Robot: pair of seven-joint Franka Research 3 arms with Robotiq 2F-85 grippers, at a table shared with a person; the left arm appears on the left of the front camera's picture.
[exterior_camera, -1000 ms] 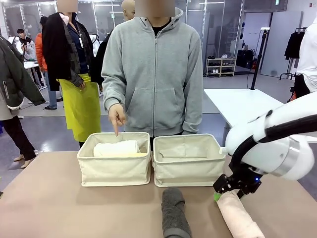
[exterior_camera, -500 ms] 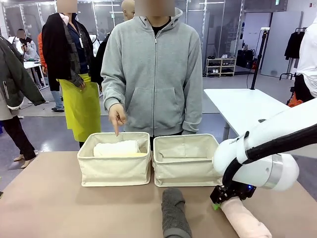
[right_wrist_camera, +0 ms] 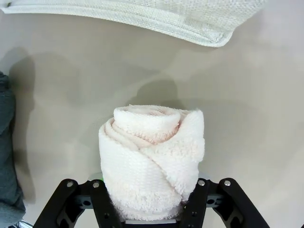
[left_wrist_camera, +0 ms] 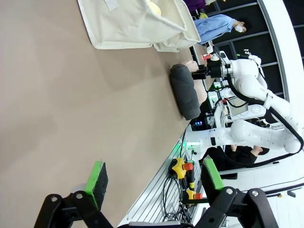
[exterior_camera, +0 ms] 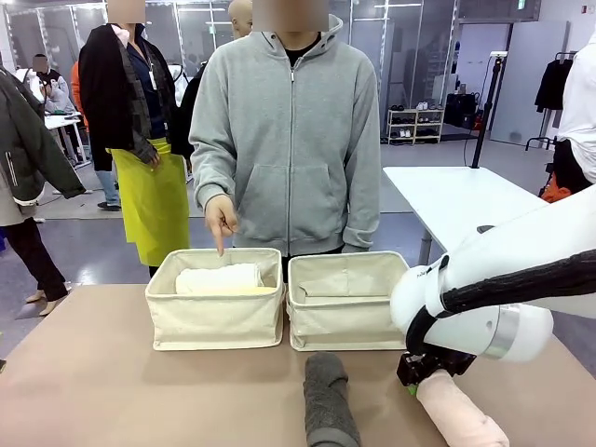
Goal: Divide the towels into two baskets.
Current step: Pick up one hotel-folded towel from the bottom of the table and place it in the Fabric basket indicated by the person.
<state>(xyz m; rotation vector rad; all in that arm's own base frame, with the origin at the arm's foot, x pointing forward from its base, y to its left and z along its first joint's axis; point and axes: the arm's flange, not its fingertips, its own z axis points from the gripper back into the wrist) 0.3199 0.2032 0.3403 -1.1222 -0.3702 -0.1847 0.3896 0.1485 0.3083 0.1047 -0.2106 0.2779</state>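
Note:
Two cream baskets stand side by side at the far side of the table. The left basket (exterior_camera: 216,321) holds a white towel (exterior_camera: 220,277) with a pale yellow towel (exterior_camera: 256,291) showing under it. The right basket (exterior_camera: 349,317) shows no towel inside. A dark grey towel (exterior_camera: 326,400) lies on the table in front of them. To its right lies the pale pink towel (exterior_camera: 461,414) (right_wrist_camera: 152,152), and my right gripper (exterior_camera: 414,377) (right_wrist_camera: 149,209) is shut on its far end. My left gripper (left_wrist_camera: 154,175) hangs open above bare tabletop.
A person in a grey hoodie stands behind the baskets, one hand (exterior_camera: 221,222) pointing down at the left basket. The tan tabletop (exterior_camera: 93,391) is bare on the left. A white table (exterior_camera: 447,196) stands at the back right.
My right arm has sunk lower over the pink towel's end and its jaws have closed on the roll. The person's hand, the baskets and the other towels have not moved.

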